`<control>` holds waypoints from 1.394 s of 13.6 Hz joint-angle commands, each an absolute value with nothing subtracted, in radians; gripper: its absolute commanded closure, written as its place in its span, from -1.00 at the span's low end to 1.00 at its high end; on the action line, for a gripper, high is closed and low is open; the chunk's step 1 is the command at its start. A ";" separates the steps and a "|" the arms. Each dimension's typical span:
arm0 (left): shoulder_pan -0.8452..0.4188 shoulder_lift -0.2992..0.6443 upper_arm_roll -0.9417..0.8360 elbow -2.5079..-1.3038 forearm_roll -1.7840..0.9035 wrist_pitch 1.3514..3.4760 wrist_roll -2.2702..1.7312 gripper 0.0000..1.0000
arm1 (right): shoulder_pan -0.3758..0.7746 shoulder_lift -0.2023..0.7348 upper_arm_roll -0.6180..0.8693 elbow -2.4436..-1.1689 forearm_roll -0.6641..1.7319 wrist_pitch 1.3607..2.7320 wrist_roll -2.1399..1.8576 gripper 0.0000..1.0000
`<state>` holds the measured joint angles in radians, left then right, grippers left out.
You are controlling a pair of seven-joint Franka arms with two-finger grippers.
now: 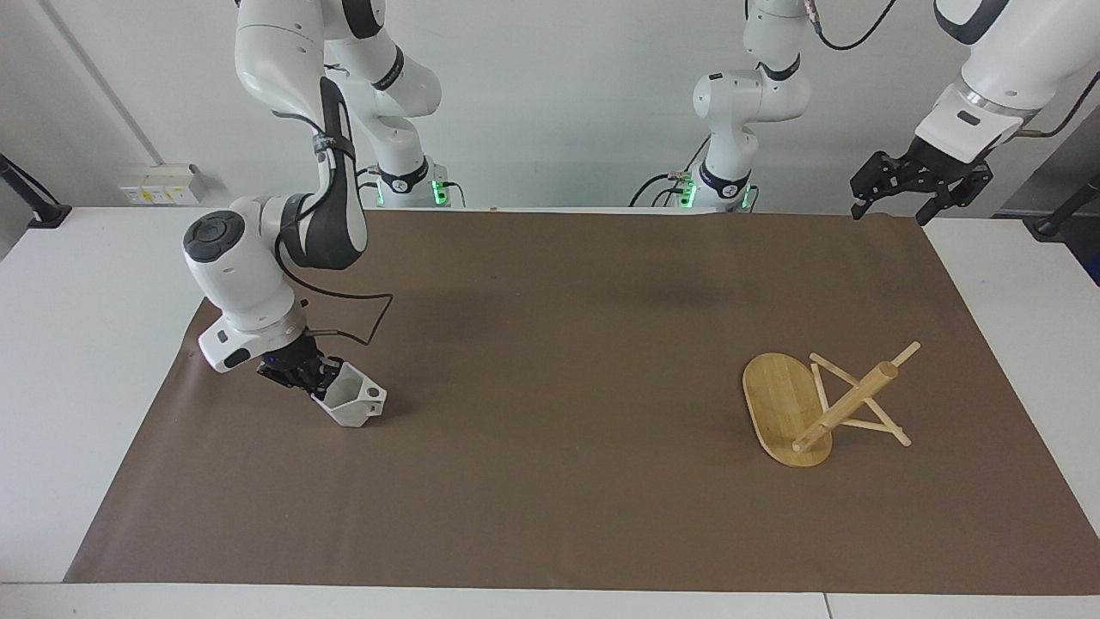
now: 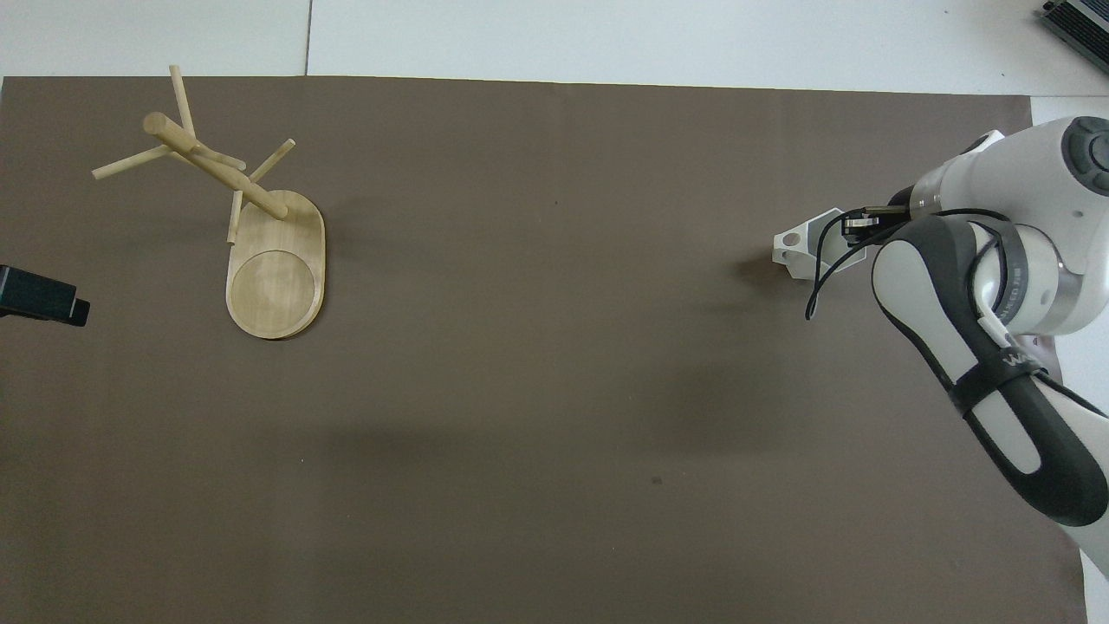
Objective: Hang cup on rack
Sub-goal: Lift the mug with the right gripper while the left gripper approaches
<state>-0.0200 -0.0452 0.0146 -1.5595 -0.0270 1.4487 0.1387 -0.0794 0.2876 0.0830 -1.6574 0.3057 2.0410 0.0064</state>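
The left gripper (image 1: pixel 919 191) waits with jaws apart above the brown paper mat's (image 1: pixel 550 361) corner. The right gripper (image 1: pixel 320 382) is clamped on the small white faceted cup (image 1: pixel 352 397), tilted at the right arm's end. The light bamboo rack (image 1: pixel 803 408) lies toppled, well apart, on the brown mat.

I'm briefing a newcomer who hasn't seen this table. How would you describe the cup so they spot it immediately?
On the brown mat, look toward the right arm's end of the table, where the right gripper is shut on the cup's rim. The cup is small, white and faceted, tilted, its handle pierced by a round hole; the only other item, the bamboo rack, stands toward the left arm's end.
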 commanded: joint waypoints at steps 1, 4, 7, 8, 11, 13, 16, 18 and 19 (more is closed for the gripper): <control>-0.021 -0.074 0.017 -1.589 -0.012 1.442 0.130 -1.00 | -0.083 0.272 0.167 -1.651 0.396 2.055 0.063 1.00; -0.021 -0.075 0.015 -1.592 -0.012 1.443 0.086 -1.00 | -0.086 0.276 0.271 -1.608 0.394 2.091 0.243 1.00; -0.031 -0.081 0.006 -1.617 -0.020 1.479 -0.133 -1.00 | -0.086 0.276 0.333 -1.597 0.396 2.091 0.310 1.00; -0.032 -0.089 0.003 -1.635 -0.032 1.497 -0.196 -1.00 | -0.086 0.278 0.351 -1.597 0.400 2.091 0.308 1.00; -0.081 -0.115 0.003 -1.703 -0.072 1.568 -0.473 -1.00 | -0.086 0.281 0.445 -1.598 0.437 2.160 0.310 1.00; -0.092 -0.114 0.003 -1.715 -0.122 1.575 -0.619 -1.00 | -0.084 0.281 0.488 -1.600 0.439 2.164 0.327 1.00; -0.130 -0.097 0.003 -1.735 -0.208 1.623 -0.846 -1.00 | -0.083 0.281 0.552 -1.600 0.439 2.169 0.365 1.00; -0.136 -0.095 0.003 -1.756 -0.280 1.647 -0.941 -1.00 | -0.084 0.284 0.600 -1.600 0.445 2.198 0.371 1.00; -0.156 -0.095 0.002 -1.772 -0.296 1.655 -1.004 -1.00 | -0.083 0.290 0.624 -1.603 0.465 2.257 0.376 1.00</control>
